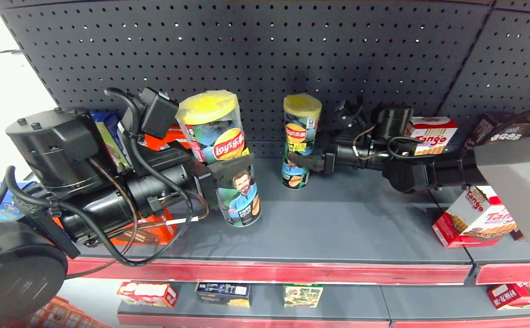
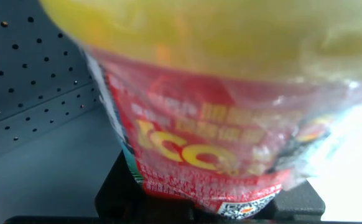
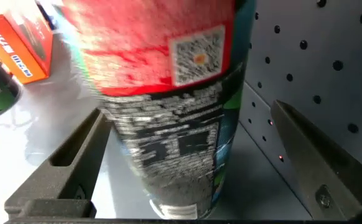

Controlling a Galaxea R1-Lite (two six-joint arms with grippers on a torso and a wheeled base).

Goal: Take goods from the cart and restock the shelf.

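A tall chips can (image 1: 219, 150) with a yellow lid is in my left gripper (image 1: 228, 168), which is shut on its middle. The can leans slightly, and its base is at the front-left part of the grey shelf (image 1: 347, 223); I cannot tell whether it touches. Close up, its red label (image 2: 193, 149) is in the left wrist view. A second chips can (image 1: 298, 141) stands upright near the pegboard. My right gripper (image 1: 302, 162) is open around its lower half, with a finger (image 3: 69, 168) on either side of the can (image 3: 175, 143) and a gap at the other finger (image 3: 305, 162).
Wafer boxes (image 1: 431, 134) (image 1: 474, 218) sit on the right of the shelf, and an orange box (image 1: 155, 232) and blue boxes (image 1: 110, 136) on the left. Between the two cans and the right-hand boxes the shelf is bare. Below is a lower shelf with small boxes (image 1: 224, 294) and a red basket (image 1: 60, 314).
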